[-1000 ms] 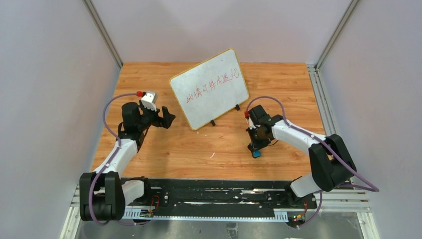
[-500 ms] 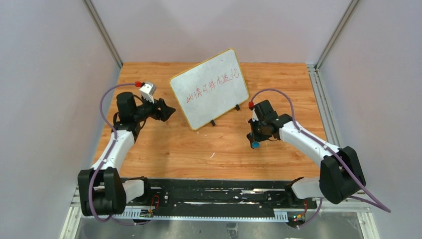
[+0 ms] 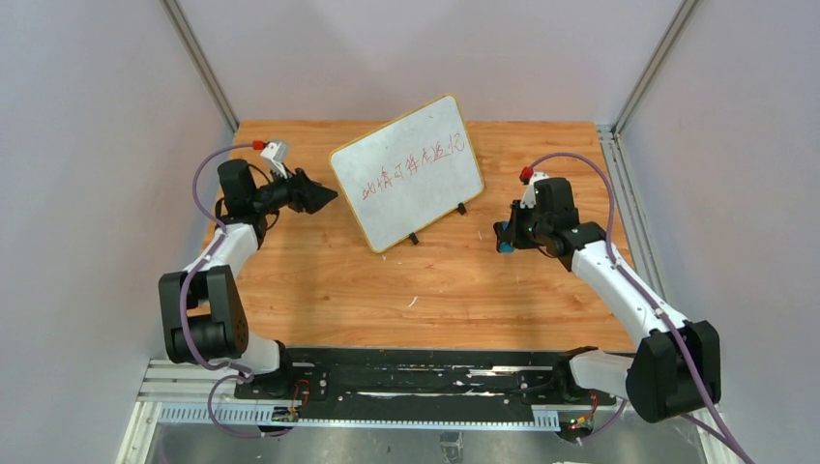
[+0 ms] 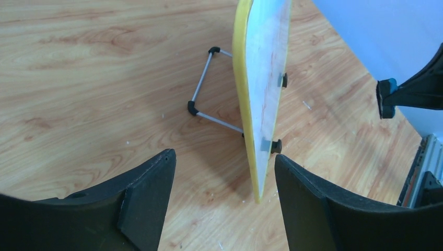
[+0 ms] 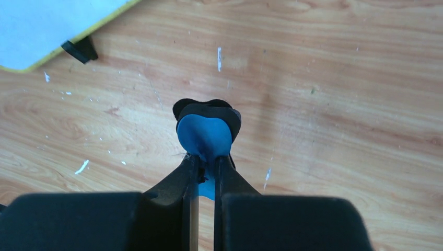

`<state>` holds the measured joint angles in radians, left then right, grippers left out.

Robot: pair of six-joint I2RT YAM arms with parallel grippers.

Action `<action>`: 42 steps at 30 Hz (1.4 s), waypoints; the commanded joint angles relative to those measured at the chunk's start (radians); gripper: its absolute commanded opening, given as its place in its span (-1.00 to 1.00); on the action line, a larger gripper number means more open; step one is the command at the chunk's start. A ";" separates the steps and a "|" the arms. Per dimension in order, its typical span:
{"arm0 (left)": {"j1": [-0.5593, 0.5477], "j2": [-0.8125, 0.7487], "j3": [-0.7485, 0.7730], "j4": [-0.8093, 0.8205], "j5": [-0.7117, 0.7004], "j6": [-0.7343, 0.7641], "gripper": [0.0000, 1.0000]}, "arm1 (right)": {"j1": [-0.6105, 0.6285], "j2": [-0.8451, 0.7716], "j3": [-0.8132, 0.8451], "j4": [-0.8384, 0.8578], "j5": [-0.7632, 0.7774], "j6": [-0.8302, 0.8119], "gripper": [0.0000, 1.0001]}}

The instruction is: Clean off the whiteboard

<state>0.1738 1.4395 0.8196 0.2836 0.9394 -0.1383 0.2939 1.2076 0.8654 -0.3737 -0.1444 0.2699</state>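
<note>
The whiteboard (image 3: 406, 172), white with a yellow frame and red handwriting, stands tilted on black feet at the back middle of the wooden table. My left gripper (image 3: 327, 196) is open right at the board's left edge. In the left wrist view the whiteboard (image 4: 261, 78) appears edge-on, its near corner in line with the gap of my left gripper (image 4: 224, 157), and neither finger touches it. My right gripper (image 3: 503, 237) hovers right of the board, shut on a blue eraser (image 5: 205, 135). A corner of the whiteboard (image 5: 52, 21) shows beyond my right gripper (image 5: 205, 159).
A thin wire stand (image 4: 209, 89) props the board from behind. Small white specks (image 5: 81, 167) lie scattered on the table (image 3: 425, 290). An aluminium rail (image 3: 619, 193) runs along the table's right edge, and grey walls close in both sides.
My left gripper has swung back toward the board's left edge and its jaws have narrowed somewhat. My right gripper has lifted the eraser and carried it farther back.
</note>
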 commanded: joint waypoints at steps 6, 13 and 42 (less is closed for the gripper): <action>-0.010 0.062 0.083 0.120 0.038 -0.095 0.45 | -0.061 0.103 0.086 0.140 -0.103 0.026 -0.99; -0.061 0.094 0.112 0.120 0.016 -0.094 0.37 | -0.064 0.190 0.182 0.136 -0.138 0.030 -0.99; -0.106 0.156 0.095 0.230 0.015 -0.168 0.15 | -0.106 0.360 0.446 0.122 -0.155 0.001 -0.99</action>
<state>0.0765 1.5967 0.9272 0.4706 0.9436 -0.2939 0.2031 1.5517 1.2690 -0.2569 -0.2806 0.2832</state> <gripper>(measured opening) 0.580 0.076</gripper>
